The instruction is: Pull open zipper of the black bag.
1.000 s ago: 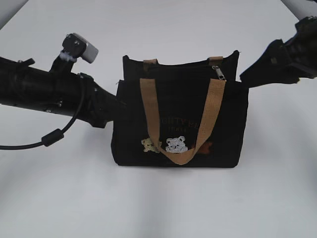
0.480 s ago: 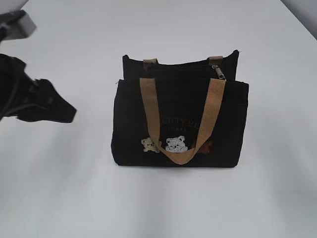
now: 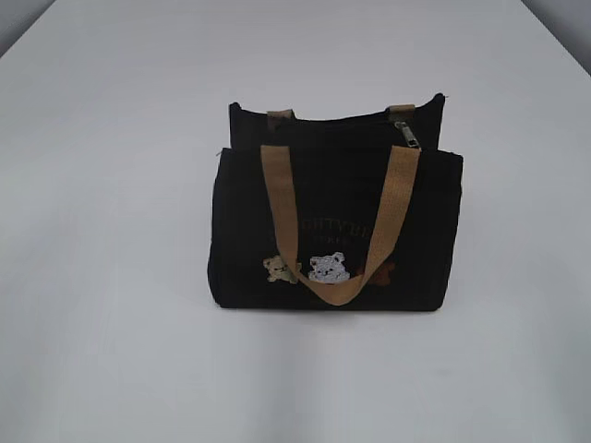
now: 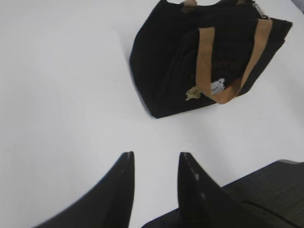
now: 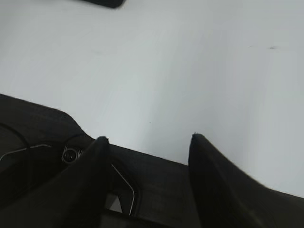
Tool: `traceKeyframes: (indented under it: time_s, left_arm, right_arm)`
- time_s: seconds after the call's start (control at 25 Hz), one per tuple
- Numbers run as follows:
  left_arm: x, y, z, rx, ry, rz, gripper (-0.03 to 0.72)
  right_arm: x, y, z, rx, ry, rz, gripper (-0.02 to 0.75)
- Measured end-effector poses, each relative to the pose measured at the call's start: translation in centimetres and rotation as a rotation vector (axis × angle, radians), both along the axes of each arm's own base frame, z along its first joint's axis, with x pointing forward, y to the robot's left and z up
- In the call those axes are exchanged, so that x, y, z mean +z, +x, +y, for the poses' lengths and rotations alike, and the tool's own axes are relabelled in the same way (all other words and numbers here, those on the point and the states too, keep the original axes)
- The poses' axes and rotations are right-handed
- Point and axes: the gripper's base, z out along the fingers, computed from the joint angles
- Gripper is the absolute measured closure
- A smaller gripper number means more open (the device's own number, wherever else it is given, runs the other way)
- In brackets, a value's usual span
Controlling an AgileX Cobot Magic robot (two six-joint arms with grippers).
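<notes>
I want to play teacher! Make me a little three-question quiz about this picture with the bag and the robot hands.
1. True or false: the small black fabric bag with tan webbing handles stands upright on the white table.
2. Where is the small silver metal zipper pull in the exterior view? A) left end of the bag's top B) right end of the bag's top C) lying on the table
3. Fill in: the left gripper and the right gripper are both ____ and hold nothing.

Key: 1 true; 2 B; 3 open
</notes>
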Motion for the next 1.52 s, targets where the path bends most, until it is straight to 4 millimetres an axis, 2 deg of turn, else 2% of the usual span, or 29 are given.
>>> traceKeyframes:
  time_s: [0.12, 0.28, 0.48, 0.6, 0.8, 1.16, 1.44, 1.52]
  left_arm:
    - [-0.2, -3.1, 2.0, 0.058, 0.066, -0.052, 0.452]
    - [-2.3, -6.5, 3.9, 0.097, 0.093, -0.128, 0.452]
    - [-6.8, -8.3, 4.7, 0.111, 0.086, -0.174, 0.453]
    - [-7.7, -9.0, 4.7, 0.103, 0.035, -0.225, 0.453]
    - [-7.6, -9.2, 4.7, 0.104, 0.02, -0.252, 0.453]
    - [-7.6, -9.2, 4.7, 0.112, 0.017, -0.256, 0.453]
    - [-7.6, -9.0, 4.4, 0.389, 0.052, -0.253, 0.453]
    - [-7.6, -9.0, 4.4, 0.412, 0.055, -0.253, 0.453]
  right_arm:
    - [0.0, -1.3, -0.2, -0.012, 0.009, -0.081, 0.346]
    - [0.1, -2.5, -0.3, -0.016, 0.021, -0.184, 0.367]
    - [0.2, -3.7, -0.4, -0.017, 0.03, -0.267, 0.37]
    - [0.2, -4.4, -0.5, -0.017, 0.033, -0.315, 0.372]
    - [0.2, -5.5, -0.6, -0.017, 0.04, -0.392, 0.372]
    - [0.2, -5.5, -0.5, -0.017, 0.042, -0.396, 0.376]
    - [0.2, -5.4, -0.4, -0.082, 0.036, -0.397, 0.376]
    - [0.2, -5.4, -0.4, -0.105, 0.031, -0.398, 0.376]
